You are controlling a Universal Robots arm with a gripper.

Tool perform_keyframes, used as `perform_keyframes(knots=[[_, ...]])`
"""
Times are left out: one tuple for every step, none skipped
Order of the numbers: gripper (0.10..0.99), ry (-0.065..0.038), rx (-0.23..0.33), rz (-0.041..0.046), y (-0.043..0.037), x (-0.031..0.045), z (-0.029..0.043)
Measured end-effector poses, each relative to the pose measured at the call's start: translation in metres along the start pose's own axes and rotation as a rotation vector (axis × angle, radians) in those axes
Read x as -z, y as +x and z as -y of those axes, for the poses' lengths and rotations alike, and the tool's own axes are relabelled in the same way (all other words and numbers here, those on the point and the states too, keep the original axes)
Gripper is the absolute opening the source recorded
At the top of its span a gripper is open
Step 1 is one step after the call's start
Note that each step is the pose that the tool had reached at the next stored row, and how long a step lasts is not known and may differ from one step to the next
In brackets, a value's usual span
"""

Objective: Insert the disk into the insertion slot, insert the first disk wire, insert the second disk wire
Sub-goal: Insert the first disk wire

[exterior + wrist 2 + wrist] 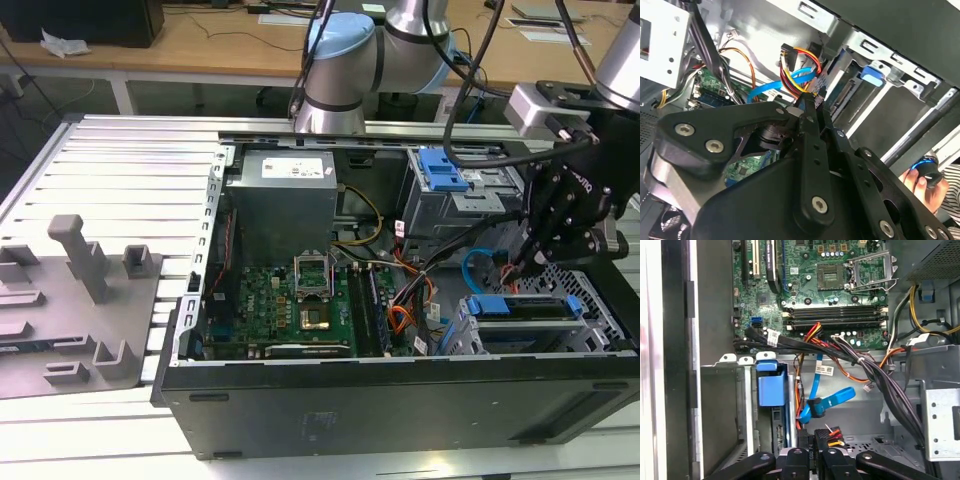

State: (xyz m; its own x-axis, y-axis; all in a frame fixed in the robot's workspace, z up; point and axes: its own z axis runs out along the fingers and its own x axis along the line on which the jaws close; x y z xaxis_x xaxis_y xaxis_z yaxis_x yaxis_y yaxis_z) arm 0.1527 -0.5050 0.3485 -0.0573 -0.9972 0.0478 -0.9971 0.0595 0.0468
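Nearest me is the black side wall of the open computer case [400, 400]. Just behind that wall, toward the exterior view's right, sits the insertion slot [598, 312]. The disk [525, 306] already lies inside it, and the blue carrier handle faces the case interior.

The gripper [524, 262] hangs just behind that bay. In both wrist views its fingers are pinched tight on a disk wire [825, 435], a black plug trailing red, yellow and orange leads. I cannot tell whether the plug touches the disk.

A blue flat cable [835, 396] curls loose just beside the plug, with its end hanging free.

Deeper in, the motherboard [290, 300] covers the case floor. Beyond it stand a taller cage [470, 205] with a blue latch [441, 170] on top and the grey power supply [280, 195].

Outside the case, a grey moulded tray [60, 330] rests on the slatted table [120, 170].
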Motion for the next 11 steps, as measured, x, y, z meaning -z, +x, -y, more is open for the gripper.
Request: perform_keyframes(knots=[[0.169,0.000,0.000,0.0000,0.0027,-0.0001,0.0002],[0.169,0.000,0.000,0.0000,0.0043,-0.0002,0.0003],[0.169,0.000,0.000,0.0000,0.0055,-0.0003,0.0003],[0.169,0.000,0.000,0.0000,0.0071,-0.0003,0.0004],[0.169,0.000,0.000,0.0000,0.0083,-0.0004,0.0005],[0.169,0.000,0.000,0.0000,0.0092,-0.0004,0.0006],[0.169,0.000,0.000,-0.0001,0.0102,-0.0005,0.0006],[0.169,0.000,0.000,-0.0001,0.0120,-0.0006,0.0007],[0.169,0.000,0.000,0.0000,0.0133,-0.0006,0.0008],[0.169,0.000,0.000,0.0000,0.0173,-0.0009,0.0010],[0.169,0.000,0.000,-0.0001,0.0194,-0.0010,0.0012]])
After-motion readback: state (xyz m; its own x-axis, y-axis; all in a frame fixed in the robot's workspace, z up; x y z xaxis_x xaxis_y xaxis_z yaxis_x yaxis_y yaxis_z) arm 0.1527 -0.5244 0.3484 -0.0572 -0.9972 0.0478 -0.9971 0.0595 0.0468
